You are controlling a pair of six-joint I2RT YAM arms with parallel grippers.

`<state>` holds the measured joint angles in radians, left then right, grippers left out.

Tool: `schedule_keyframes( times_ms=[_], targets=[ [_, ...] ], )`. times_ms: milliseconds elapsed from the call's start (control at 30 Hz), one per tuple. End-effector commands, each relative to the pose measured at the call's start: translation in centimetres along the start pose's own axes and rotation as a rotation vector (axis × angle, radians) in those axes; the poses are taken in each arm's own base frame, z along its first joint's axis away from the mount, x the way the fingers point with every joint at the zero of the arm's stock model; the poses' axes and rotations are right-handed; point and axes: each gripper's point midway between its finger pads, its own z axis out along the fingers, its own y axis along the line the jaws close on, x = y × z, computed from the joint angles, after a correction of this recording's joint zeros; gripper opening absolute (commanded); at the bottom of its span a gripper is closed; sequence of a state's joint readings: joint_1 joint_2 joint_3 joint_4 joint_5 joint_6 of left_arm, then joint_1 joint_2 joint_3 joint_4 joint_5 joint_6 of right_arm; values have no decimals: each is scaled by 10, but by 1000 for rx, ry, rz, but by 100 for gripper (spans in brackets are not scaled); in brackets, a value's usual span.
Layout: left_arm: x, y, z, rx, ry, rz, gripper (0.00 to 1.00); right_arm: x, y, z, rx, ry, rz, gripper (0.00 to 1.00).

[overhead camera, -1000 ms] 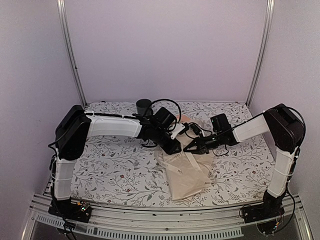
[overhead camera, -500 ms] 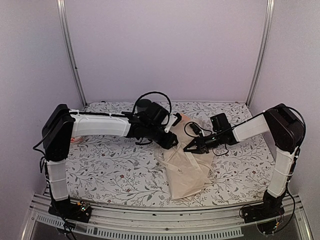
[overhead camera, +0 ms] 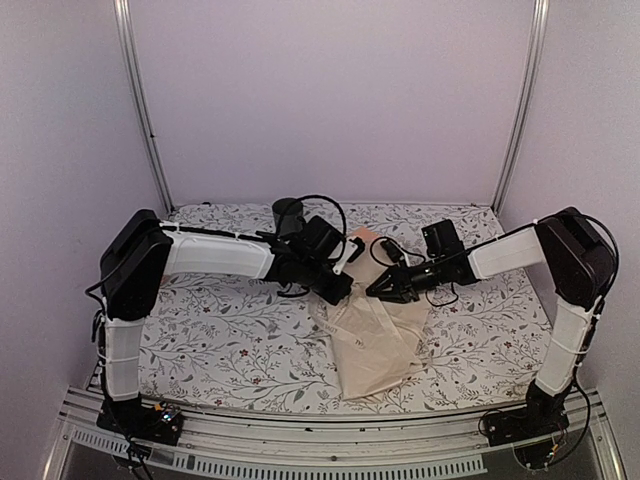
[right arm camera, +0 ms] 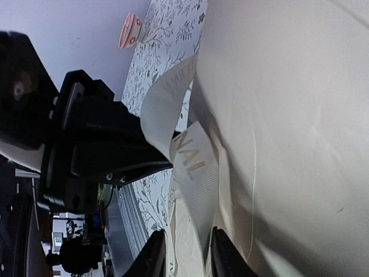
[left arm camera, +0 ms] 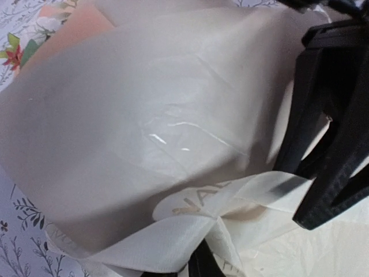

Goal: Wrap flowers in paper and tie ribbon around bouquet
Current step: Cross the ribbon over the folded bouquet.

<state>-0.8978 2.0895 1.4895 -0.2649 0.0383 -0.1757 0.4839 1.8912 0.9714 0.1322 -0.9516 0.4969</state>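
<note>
The paper [overhead camera: 375, 345] is cream-beige, peach-orange at its far corner. The ribbon [left arm camera: 230, 196] on it is cream-white with faint tan lettering. Under the paper, the tablecloth [overhead camera: 230, 335] is white with grey leafy vines and tiny red flowers. Behind the paper, the mug [overhead camera: 287, 213] is black.

A table [overhead camera: 220, 340] under a pale cloth printed all over with thin dark leafy sprigs and small flowers fills the lower half of the overhead view, enclosed by plain lilac walls. To the right of its middle lies the bouquet [overhead camera: 375, 340], a cream paper bundle, wide end toward the near edge and narrowing toward the back, where a peach face of the paper [overhead camera: 365, 237] shows. A dark mug [overhead camera: 287, 212] stands upright near the far edge. A small red-and-white bowl [right arm camera: 131, 30] sits well apart from the bundle.
</note>
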Motion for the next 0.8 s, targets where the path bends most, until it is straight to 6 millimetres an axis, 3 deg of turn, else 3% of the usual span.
schedule_keyframes(
  times_ms=[0, 233, 333, 433, 533, 767],
  targets=[
    [-7, -2, 3, 24, -46, 1, 0, -38, 45, -27, 25, -133, -99, 34],
    [2, -6, 10, 58, -35, -9, 0, -53, 49, -54, 173, -275, -117, 43],
    [2, -7, 10, 65, -34, -13, 0, -41, 62, -56, 104, -291, -150, 42],
    [2, -8, 9, 80, -39, -18, 0, -22, 75, -39, -2, -261, -148, 25],
    [4, -9, 10, 92, -37, -23, 0, -16, 62, -22, -16, -220, -95, 12],
    [7, -12, 11, 114, -30, -34, 0, -18, 42, 1, -36, -174, -43, 11]
  ],
)
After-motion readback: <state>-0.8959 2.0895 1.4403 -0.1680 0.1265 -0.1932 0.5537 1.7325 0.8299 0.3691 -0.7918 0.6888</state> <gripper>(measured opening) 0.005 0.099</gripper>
